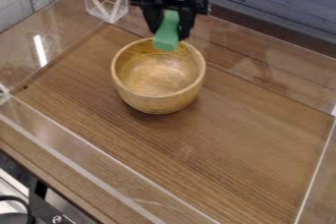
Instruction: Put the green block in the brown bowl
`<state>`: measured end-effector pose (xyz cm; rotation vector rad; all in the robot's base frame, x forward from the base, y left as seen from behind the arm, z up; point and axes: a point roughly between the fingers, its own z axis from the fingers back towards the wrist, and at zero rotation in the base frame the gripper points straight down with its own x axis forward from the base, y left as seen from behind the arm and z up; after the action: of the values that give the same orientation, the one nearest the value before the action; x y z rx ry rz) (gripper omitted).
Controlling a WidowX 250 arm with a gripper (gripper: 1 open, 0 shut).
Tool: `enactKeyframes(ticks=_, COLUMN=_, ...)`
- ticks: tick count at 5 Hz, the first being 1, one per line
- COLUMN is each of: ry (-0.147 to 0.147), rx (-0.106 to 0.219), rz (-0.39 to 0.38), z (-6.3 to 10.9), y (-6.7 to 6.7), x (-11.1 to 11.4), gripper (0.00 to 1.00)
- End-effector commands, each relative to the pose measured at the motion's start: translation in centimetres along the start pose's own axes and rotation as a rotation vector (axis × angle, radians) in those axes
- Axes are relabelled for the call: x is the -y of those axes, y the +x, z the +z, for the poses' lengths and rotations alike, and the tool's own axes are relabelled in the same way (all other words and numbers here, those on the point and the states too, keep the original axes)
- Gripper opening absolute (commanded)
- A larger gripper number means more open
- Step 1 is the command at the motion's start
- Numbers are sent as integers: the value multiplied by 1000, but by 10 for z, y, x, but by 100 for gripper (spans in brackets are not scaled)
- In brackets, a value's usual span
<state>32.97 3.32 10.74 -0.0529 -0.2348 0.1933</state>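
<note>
- The gripper [170, 27] has its jaws clenched on the green block [168, 33], which hangs upright above the bowl [159, 76] by its far rim.
- The block looks light, stiff and smooth; gripping its flat sides near the top seems secure.

Soft, even daylight fills the scene, with pale glare streaks on the clear acrylic walls [53, 46] at the left. The low-resolution frame is slightly soft, shadows on the wooden tabletop [237, 120] faint.
</note>
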Motion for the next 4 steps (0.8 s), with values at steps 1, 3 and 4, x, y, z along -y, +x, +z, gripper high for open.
enactKeyframes(ticks=1, ry=-6, rx=58, rz=-28, z=9, y=4, x=11, gripper=0)
enactKeyframes(ticks=3, ry=0, rx=33, rz=-42, z=12, y=-14, x=-14, gripper=0)
enactKeyframes(ticks=4, ry=-1, rx=20, rz=-53, z=11, y=-20, x=-13, gripper=0)
